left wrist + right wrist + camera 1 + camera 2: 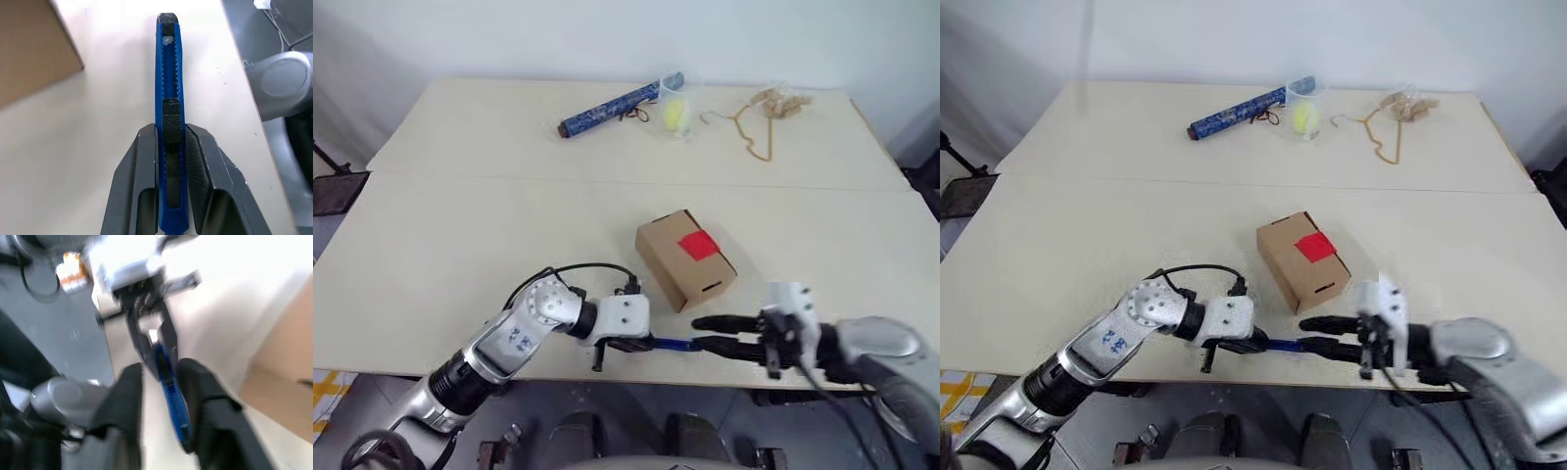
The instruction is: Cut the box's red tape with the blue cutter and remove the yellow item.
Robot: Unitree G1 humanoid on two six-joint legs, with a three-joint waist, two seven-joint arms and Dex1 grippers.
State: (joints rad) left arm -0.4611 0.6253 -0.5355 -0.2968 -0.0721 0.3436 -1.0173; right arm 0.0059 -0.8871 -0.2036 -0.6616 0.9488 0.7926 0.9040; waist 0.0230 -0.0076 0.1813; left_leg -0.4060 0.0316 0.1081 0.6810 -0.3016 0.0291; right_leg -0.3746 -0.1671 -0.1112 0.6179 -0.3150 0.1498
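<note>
Left gripper (171, 161) clamped slim blue plastic cutter (673, 344); right gripper (705, 335) parted around its tip, likely extending blade; brown cardboard box (685, 258) at twelve o'clock.

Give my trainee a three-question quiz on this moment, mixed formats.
1. True or false: the left gripper has its jaws shut on the blue cutter.
2. The red tape on the box is: A) uncut, B) peeled off?
3. What stands beside the dark-blue roll at the table's far edge?

Key: 1 true. 2 A. 3 a clear cup holding a yellow-green ball.
</note>
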